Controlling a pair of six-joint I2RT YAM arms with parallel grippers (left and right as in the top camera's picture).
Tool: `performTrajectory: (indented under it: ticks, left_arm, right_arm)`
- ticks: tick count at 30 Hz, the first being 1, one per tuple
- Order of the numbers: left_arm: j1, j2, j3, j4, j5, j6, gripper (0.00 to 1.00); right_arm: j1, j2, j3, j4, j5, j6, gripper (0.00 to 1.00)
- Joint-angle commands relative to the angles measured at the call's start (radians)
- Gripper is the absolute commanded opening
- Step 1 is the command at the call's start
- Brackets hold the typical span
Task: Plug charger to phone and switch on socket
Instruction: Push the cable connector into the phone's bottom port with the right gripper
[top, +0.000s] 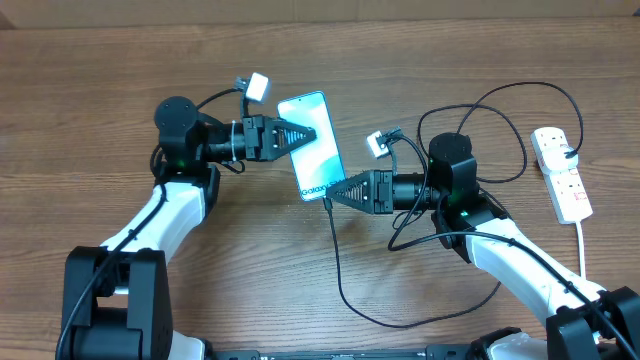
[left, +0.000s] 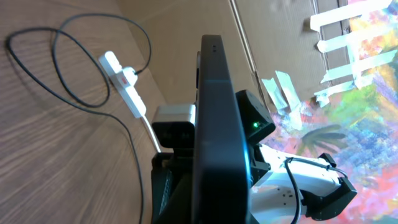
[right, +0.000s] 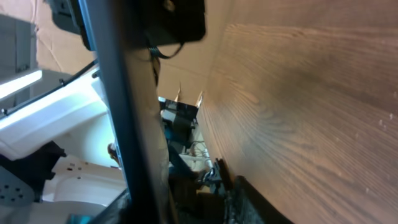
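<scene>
The phone (top: 318, 150), with its light blue screen up, is held off the table by my left gripper (top: 306, 135), which is shut on its left edge. In the left wrist view the phone (left: 214, 118) shows edge-on as a dark slab. My right gripper (top: 334, 196) is at the phone's bottom end, partly open by the plug tip of the charger (top: 337, 262). The thin black cable hangs down from there and loops over the table. In the right wrist view the phone's edge (right: 127, 112) fills the left, with the plug tip (right: 209, 174) close beside it. The socket (top: 561, 172) lies at the far right.
The socket (left: 122, 81) also shows in the left wrist view, with black cable loops (left: 81, 99) around it. Its thick white cord (top: 584, 250) runs toward the front edge. More cable loops (top: 500, 110) lie behind the right arm.
</scene>
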Motion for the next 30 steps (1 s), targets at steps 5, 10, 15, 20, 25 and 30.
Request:
performTrajectory:
  ticks: [5,10,15,20,25,30]
  left_arm:
    - [0.112,-0.007,0.008,0.010,0.045,0.041,0.04]
    - [0.130,-0.007,0.008,0.010,0.042,0.040,0.04]
    - [0.104,-0.007,0.008,0.010,0.042,0.040,0.04]
    - [0.078,-0.007,0.008,0.010,0.048,0.041,0.04]
    - [0.069,-0.007,0.008,0.010,0.072,0.041,0.04]
    - [0.043,-0.007,0.008,0.010,0.076,0.050,0.04]
  right_arm:
    - [-0.005,0.004,0.006,-0.013,-0.103,-0.018,0.61]
    - [0.018,0.004,0.006,-0.035,-0.106,-0.082,0.75]
    - [0.077,0.004,0.006,-0.058,0.005,-0.087,0.72]
    - [0.098,0.004,0.006,-0.057,0.074,-0.087,0.44]
    - [0.097,0.004,0.006,-0.057,0.081,-0.086,0.31]
    - [0.097,0.004,0.006,-0.054,0.081,-0.086,0.23]
